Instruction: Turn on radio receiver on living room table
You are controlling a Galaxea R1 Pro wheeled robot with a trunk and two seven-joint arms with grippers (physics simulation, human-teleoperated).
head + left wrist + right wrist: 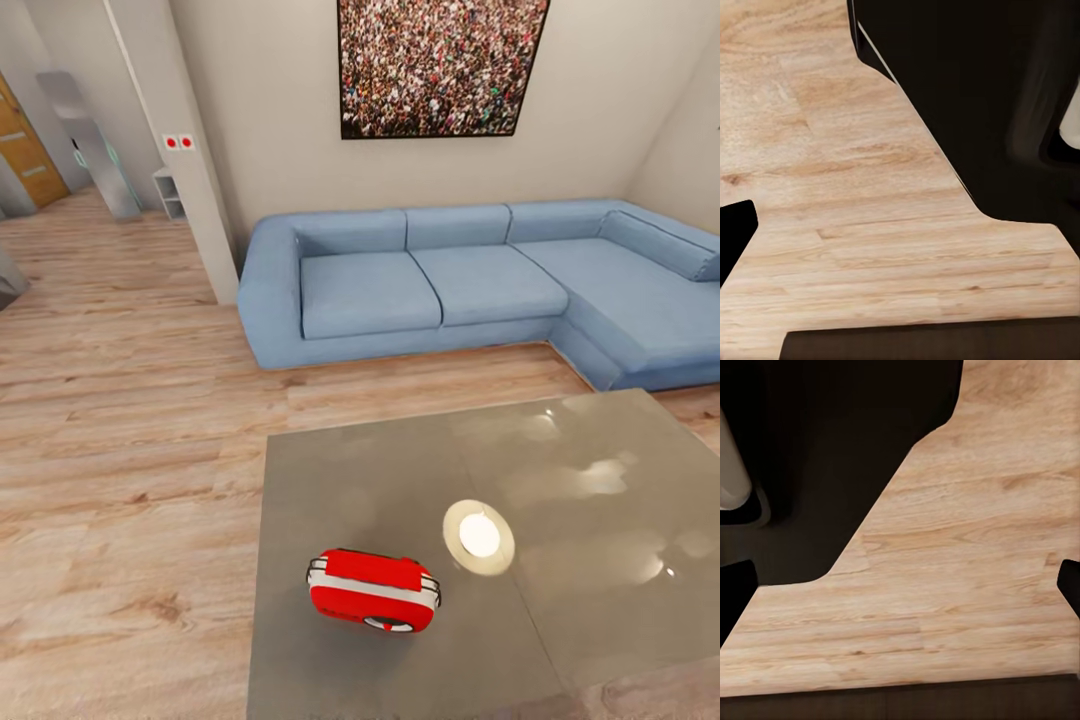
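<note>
A: Start from the grippers. What can you say about them?

B: Not much. In the left wrist view one dark fingertip (735, 232) comes in at the edge, above the light wood plank floor (855, 225), beside a dark part of the robot's body (975, 97). In the right wrist view two dark fingertips (735, 592) stand at opposite edges with bare floor between them, so the right gripper (900, 589) looks apart and holds nothing. For the left gripper I cannot tell if it is apart or together.

A: And where is the radio?

B: In the head view, the small glossy red rounded radio receiver (372, 590) with a white band lies on the large low table with a glossy grey reflective top (600, 470), near the table's front left part. It seems tipped, with its round dial facing toward the robot and down. A bright round reflection of a lamp (479, 536) is just beside it on the top. Behind the table stand the big blue L-shaped sofa (440, 285) and the framed crowd photo (440, 65) on the wall.

A: How will it handle?

B: I judge it light and stiff, with a slippery shell on a slippery top, so a push may slide it. Better to press the dial gently, from above if possible, or steady the body at the band with the other gripper.
</note>
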